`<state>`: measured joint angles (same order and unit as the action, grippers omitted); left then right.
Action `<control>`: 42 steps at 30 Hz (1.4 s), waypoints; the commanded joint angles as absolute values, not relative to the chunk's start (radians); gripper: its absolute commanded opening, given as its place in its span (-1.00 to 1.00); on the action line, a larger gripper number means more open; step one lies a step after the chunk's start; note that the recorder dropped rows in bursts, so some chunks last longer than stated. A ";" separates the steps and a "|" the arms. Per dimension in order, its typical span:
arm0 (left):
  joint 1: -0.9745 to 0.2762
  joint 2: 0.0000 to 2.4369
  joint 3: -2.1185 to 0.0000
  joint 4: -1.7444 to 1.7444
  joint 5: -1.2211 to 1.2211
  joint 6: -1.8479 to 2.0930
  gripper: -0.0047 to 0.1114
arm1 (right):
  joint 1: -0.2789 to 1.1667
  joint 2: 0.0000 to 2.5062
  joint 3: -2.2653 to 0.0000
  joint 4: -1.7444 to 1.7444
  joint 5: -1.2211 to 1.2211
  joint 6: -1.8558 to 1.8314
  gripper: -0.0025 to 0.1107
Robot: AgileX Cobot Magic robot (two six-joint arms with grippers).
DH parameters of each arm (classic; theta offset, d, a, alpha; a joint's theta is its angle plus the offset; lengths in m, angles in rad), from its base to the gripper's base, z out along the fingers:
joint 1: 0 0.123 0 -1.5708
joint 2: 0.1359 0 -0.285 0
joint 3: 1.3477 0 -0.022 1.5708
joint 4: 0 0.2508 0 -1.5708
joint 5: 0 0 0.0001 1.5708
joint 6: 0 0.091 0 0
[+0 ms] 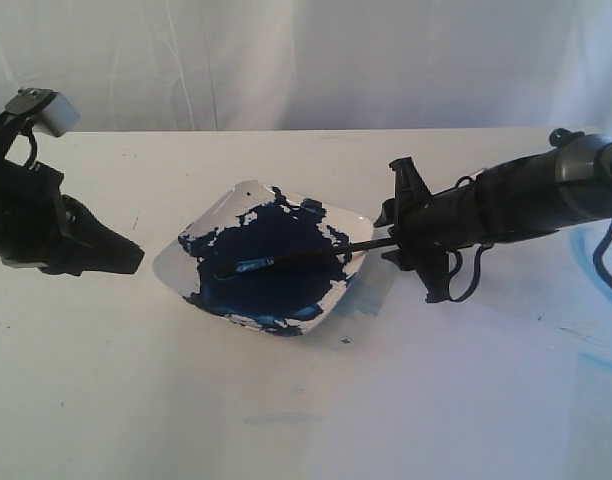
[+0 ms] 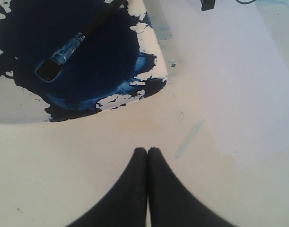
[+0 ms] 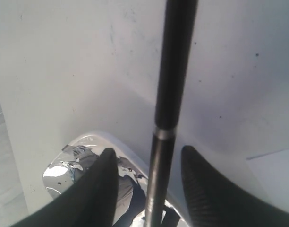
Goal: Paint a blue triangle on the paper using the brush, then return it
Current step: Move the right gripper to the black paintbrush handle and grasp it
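Note:
The brush lies across the white square paint dish, its blue-stained tip in the dark blue paint and its black handle pointing right. My right gripper is open, with the handle passing between its fingers and touching neither. My left gripper is shut on nothing, left of the dish and well above the table. The paper lies right of the dish. A curved blue stroke shows at the right edge, cut off by the frame and my right arm; I cannot tell whether it is the triangle.
A faint pale blue streak marks the table between the dish and the paper's edge. A white cloth backdrop hangs behind the table. My right arm's cable dangles close to the paper.

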<state>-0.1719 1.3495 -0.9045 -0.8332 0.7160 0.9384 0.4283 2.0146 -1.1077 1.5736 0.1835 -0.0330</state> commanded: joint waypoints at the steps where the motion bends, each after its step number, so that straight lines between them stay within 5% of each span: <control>1: -0.176 1.349 -0.908 -0.850 0.733 0.945 -0.92 | 0.430 2.019 -1.118 1.586 0.159 -0.040 -0.23; 18: -0.176 1.349 -0.908 -0.850 0.733 0.945 -0.92 | 0.430 2.056 -1.133 1.625 0.157 -0.038 -0.24; 38: -0.176 1.349 -0.908 -0.850 0.733 0.945 -0.92 | 0.430 2.077 -1.144 1.671 0.151 -0.038 -0.94; 42: -0.176 1.349 -0.908 -0.850 0.733 0.945 -0.92 | 0.430 2.077 -1.144 1.675 0.149 -0.038 -0.96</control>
